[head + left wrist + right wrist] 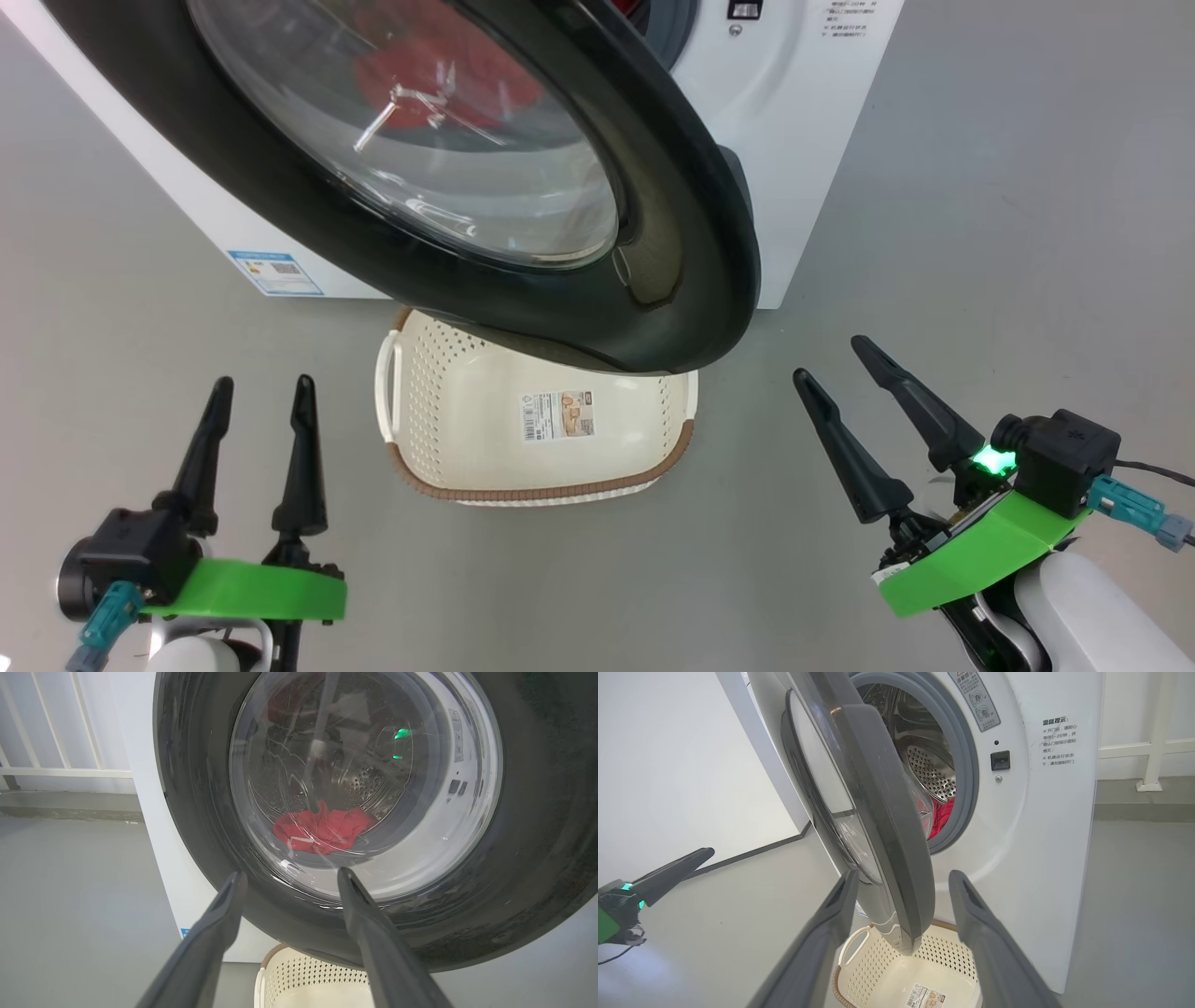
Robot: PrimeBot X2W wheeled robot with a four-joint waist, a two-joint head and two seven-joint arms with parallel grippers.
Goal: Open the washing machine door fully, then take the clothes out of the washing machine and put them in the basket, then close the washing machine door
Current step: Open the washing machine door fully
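Note:
The washing machine door (681, 233) with its black rim and glass bowl stands partly open, swung out over the basket (467, 448). Red clothes (322, 830) lie in the steel drum, seen through the glass, and a strip of them (941, 816) shows past the door's edge. The white washing machine (1041, 835) is behind the door. The cream basket holds only its paper label (558, 415). My left gripper (263, 383) is open at the lower left, clear of the door. My right gripper (831, 359) is open at the lower right, near the door's free edge (896, 858) but not touching it.
Grey floor (980, 233) spreads on both sides of the machine. A white wall (668, 765) runs along one side and a white railing (56, 732) stands behind. The door overhangs the basket's far half. A blue label (275, 273) sits low on the machine's front.

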